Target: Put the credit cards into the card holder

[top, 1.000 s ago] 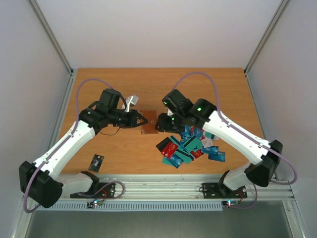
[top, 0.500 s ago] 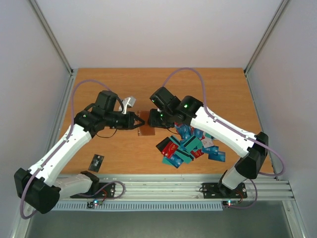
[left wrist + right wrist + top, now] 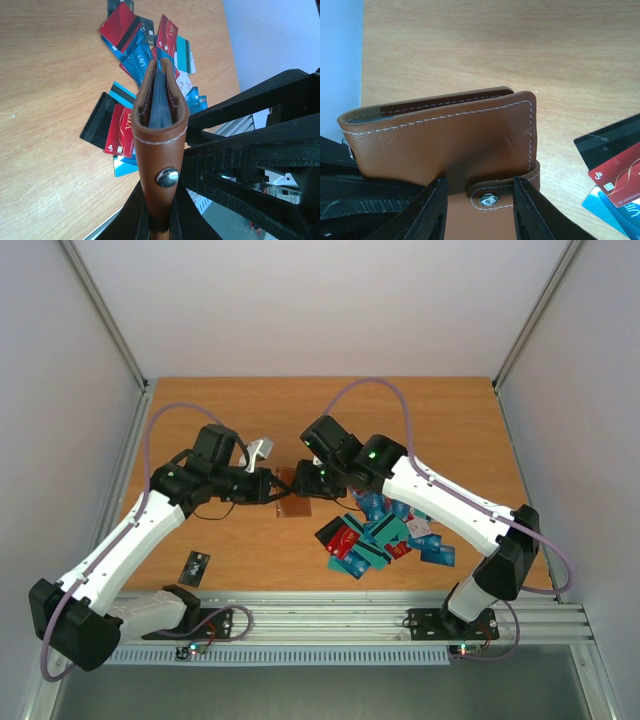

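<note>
Right gripper point(image 3: 479, 210) swung left to brown leather card holder point(image 3: 445, 135), jaws half-spread at its snap strap point(image 3: 492, 192). Left gripper point(image 3: 159, 227) clamps that 1 holder; approx 12 plastic credit cards point(image 3: 385, 535) piled.

Brown, white-stitched card holder point(image 3: 450, 135); red, teal, black credit cards point(image 3: 385, 537)

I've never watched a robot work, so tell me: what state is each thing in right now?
card holder: held on edge, top slot gaping, something dark inside.
left gripper: shut on the card holder.
right gripper: jaws apart astride the snap strap; grip unclear.
credit cards: loose overlapping heap on the table.
lone dark card: flat, apart from the heap.
</note>
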Robot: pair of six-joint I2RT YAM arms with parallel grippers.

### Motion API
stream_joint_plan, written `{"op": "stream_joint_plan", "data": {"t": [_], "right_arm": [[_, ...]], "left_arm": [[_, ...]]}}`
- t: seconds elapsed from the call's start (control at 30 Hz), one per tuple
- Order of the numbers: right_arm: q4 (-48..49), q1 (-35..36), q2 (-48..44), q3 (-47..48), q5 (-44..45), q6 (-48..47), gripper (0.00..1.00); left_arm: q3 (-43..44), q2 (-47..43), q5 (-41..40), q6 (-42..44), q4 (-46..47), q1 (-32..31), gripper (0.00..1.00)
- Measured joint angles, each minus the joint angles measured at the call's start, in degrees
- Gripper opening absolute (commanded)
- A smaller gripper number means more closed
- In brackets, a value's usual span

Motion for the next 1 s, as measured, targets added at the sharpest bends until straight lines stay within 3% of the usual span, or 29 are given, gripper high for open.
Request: {"op": "stream_joint_plan", "data": {"t": [0.53,0.7,1.0], "right_arm": [[-1.09,0.72,1.81,-0.35,0.28,0.07,0.16],[-1.09,0.92,2.14,-0.35,0.42,-0.13,0.01],[-7.63,0.90,4.59,-1.16,4.44,-1.27,0.01]], "left_arm": [[-0.04,0.00,-0.09,0.44,-2.80,0.02,0.00],[-0.15,0.00,-0.04,0.81,-3.19,-0.02,0.00],[-0.15,-0.70,1.46,1.07,-2.43,-0.26,0.00]]}}
